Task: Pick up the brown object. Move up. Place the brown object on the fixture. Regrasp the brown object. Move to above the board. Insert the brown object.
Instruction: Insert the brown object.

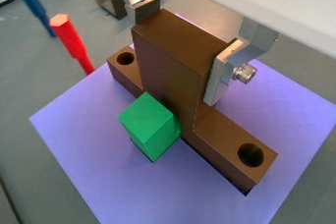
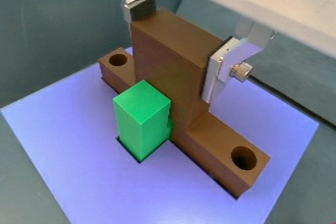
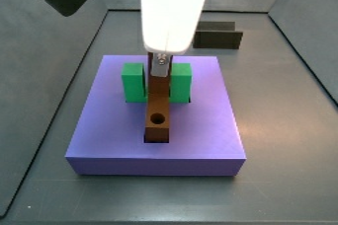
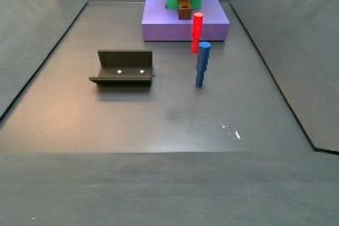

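The brown object (image 1: pixel 178 71) is a T-shaped piece. Its long base with a hole at each end lies on the purple board (image 1: pixel 92 159), and its tall middle part stands upright. It shows in both wrist views (image 2: pixel 178 71) and both side views (image 3: pixel 157 111) (image 4: pixel 183 2). My gripper (image 1: pixel 184 49) comes straight down over it, and also shows in the wrist view (image 2: pixel 179 46) and the side view (image 3: pixel 160 66). Its two silver fingers press the opposite narrow sides of the upright part, near its top. A green block (image 2: pixel 144 115) stands against the brown object.
The fixture (image 4: pixel 123 68) stands on the grey floor away from the board, and also shows in a side view (image 3: pixel 218 38). A red peg (image 4: pixel 197 30) and a blue peg (image 4: pixel 203 66) stand upright beside the board. Grey walls enclose the floor.
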